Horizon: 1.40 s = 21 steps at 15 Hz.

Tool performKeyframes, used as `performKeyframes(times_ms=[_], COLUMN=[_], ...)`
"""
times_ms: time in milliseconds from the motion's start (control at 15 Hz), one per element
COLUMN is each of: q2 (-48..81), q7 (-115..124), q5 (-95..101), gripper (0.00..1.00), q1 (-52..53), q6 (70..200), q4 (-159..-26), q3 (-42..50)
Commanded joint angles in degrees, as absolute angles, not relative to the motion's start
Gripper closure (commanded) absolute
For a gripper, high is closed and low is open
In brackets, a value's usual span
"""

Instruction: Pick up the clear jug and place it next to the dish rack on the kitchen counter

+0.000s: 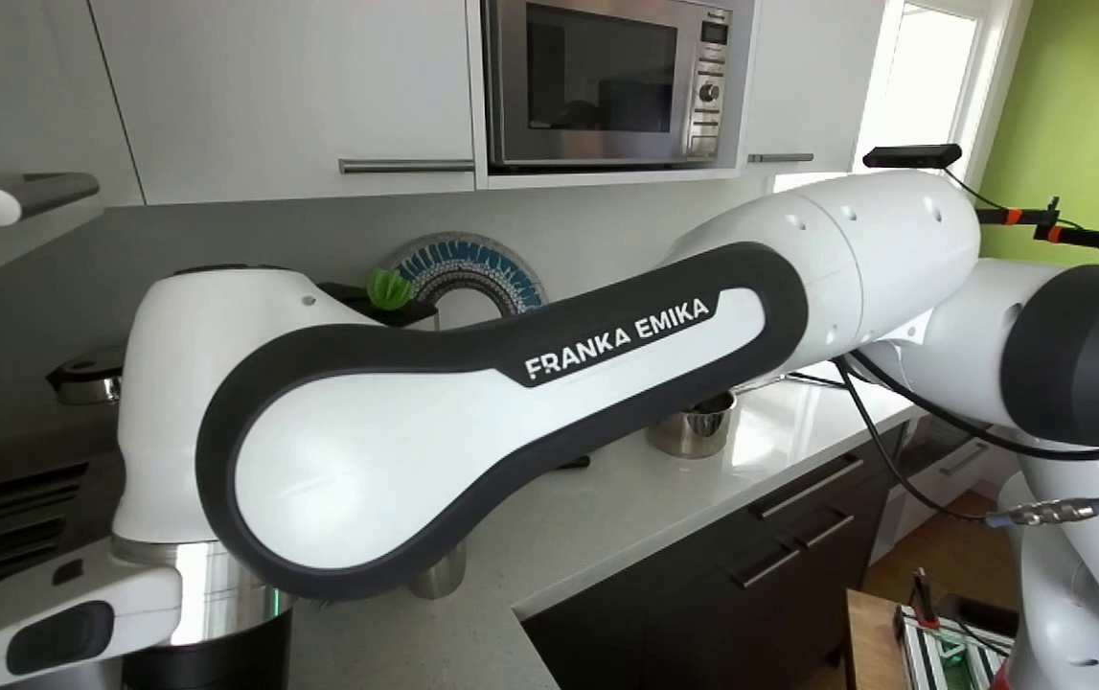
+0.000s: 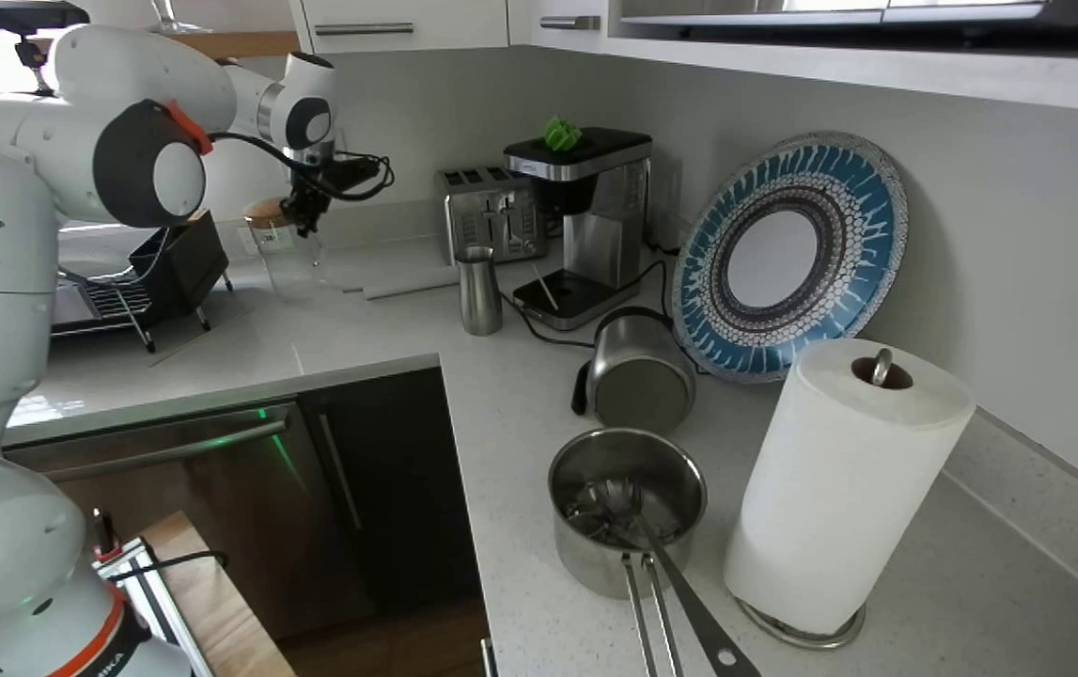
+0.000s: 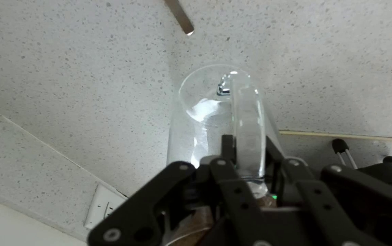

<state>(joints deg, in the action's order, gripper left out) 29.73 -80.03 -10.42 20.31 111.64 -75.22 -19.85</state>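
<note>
The clear jug (image 2: 277,246), with its brown cork-like top (image 2: 266,212), stands near the back of the pale kitchen counter (image 2: 360,334). My gripper (image 3: 249,147) is shut on the jug's glass handle (image 3: 249,126), one finger on each side. Whether the jug's base touches the counter I cannot tell. To the left of it in an exterior view sits the dish rack (image 2: 116,303), a small gap away and partly behind the arm. A black-capped foot (image 3: 340,146) appears at the right in the wrist view. In the remaining exterior view, jug and fingers are out of sight.
A dark bin (image 2: 179,268) is at the rack's near end. Right of the jug are a toaster (image 2: 492,221), a steel cup (image 2: 479,291) and a coffee machine (image 2: 606,226). A wall outlet (image 3: 103,206) and a brown strip (image 3: 181,17) show in the wrist view.
</note>
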Motion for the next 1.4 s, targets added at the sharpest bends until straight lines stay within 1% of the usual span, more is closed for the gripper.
performKeyframes(times_ms=[0, 1067, 1200, 1267, 1333], q2=[29.9, 30.3, 30.3, 30.3, 30.3], q7=[-79.9, -79.8, -79.7, -79.6, -79.6], q5=[-10.8, -10.9, -11.0, -11.1, -11.1], gripper=[0.94, 0.94, 0.53, 0.49, 0.48], q1=[20.5, 20.5, 20.5, 20.5, 20.5], q6=[112.4, 112.0, 111.9, 111.9, 111.9], q4=[-74.5, -74.6, -74.6, -74.5, -74.3], q3=[-20.1, -20.2, -20.2, -20.2, -20.2])
